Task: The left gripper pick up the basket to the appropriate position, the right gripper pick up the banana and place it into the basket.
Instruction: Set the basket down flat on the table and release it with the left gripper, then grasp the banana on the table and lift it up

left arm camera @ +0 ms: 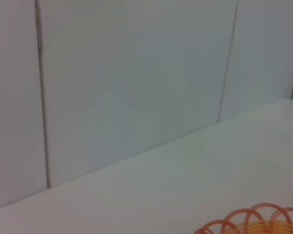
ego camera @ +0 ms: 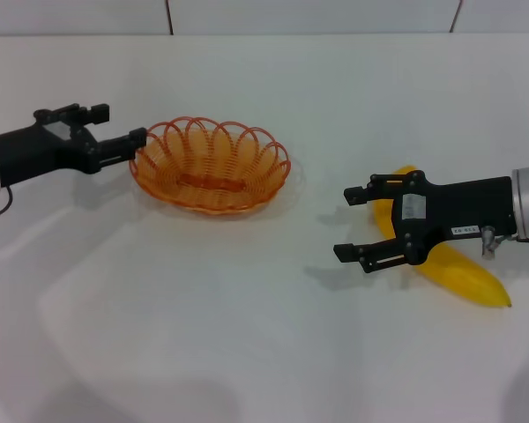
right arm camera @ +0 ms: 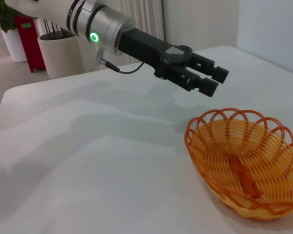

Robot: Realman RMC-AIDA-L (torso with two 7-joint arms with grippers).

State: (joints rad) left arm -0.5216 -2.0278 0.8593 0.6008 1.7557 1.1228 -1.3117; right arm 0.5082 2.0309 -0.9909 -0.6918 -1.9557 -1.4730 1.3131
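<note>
The orange wire basket (ego camera: pixel 210 166) stands on the white table left of centre; it also shows in the right wrist view (right arm camera: pixel 244 161), and its rim shows in the left wrist view (left arm camera: pixel 254 222). My left gripper (ego camera: pixel 139 138) is at the basket's left rim, fingers open, holding nothing. In the right wrist view the left gripper (right arm camera: pixel 219 80) hangs above the table, apart from the rim. The yellow banana (ego camera: pixel 465 277) lies at the right, partly hidden under my right gripper (ego camera: pixel 344 223). The right gripper is open, empty, and points toward the basket.
The white table (ego camera: pixel 247 352) runs to a pale panelled wall (left arm camera: pixel 136 73) at the back. Beyond the table's left side, a beige planter (right arm camera: pixel 58 53) and a red object (right arm camera: pixel 27 34) stand on the floor.
</note>
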